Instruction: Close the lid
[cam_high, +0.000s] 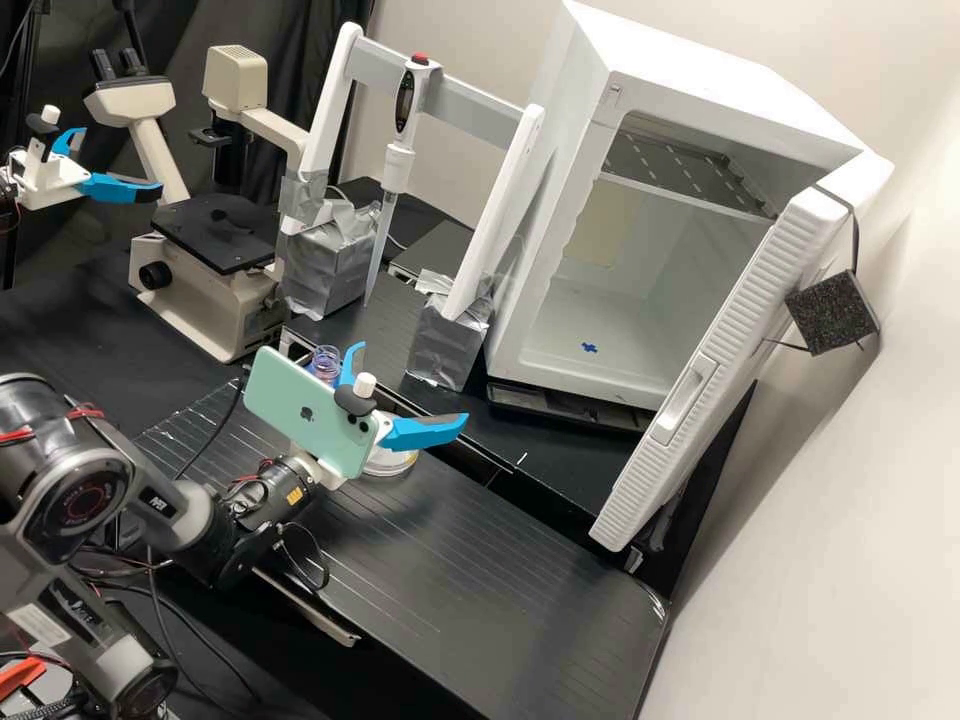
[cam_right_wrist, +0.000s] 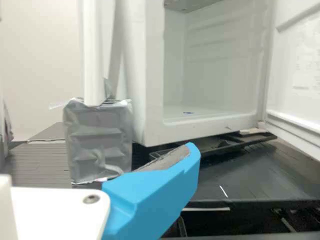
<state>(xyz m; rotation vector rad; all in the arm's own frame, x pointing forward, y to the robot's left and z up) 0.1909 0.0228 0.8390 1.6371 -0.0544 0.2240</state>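
In the high view my gripper stands open above the bench, its two blue fingers spread apart with nothing between them. To its right is the white cabinet, whose ribbed white door stands wide open and shows the shelf and inside floor. A gap separates the gripper from the door. The wrist view has a blue finger of the gripper below the cabinet; the open door's inner face is there too. A clear round dish is partly hidden behind the gripper.
A pipette hangs in a white frame on tape-wrapped blocks, left of the cabinet. Farther left stands a microscope. A clear coiled or ribbed item is behind the phone mounted on the arm. A dark tray lies under the cabinet.
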